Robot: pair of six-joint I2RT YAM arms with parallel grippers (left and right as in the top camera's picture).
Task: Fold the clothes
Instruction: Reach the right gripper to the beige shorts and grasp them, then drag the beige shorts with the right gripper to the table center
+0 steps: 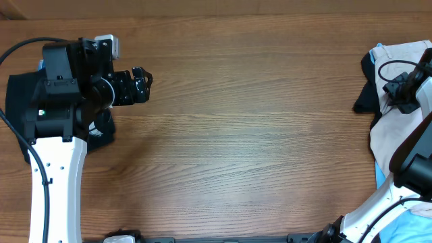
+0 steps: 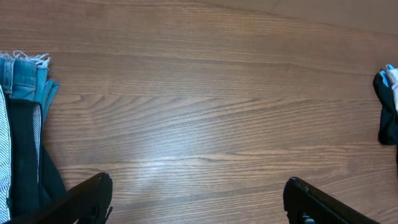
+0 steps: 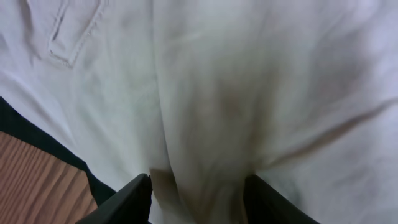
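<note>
My right claw (image 3: 199, 186) straddles a raised ridge of the khaki shorts (image 3: 267, 74), jaws half apart; can't tell if I've pinched it (cloth fills the gap). Shorts sit at the right edge of the table (image 1: 256, 135). Step: pick-up. Next: firm pinch, drag to table centre.

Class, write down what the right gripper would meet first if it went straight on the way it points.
The beige shorts: the right gripper points straight into them, with cloth between its jaws. They seem very near, though depth is hard to judge.
</note>
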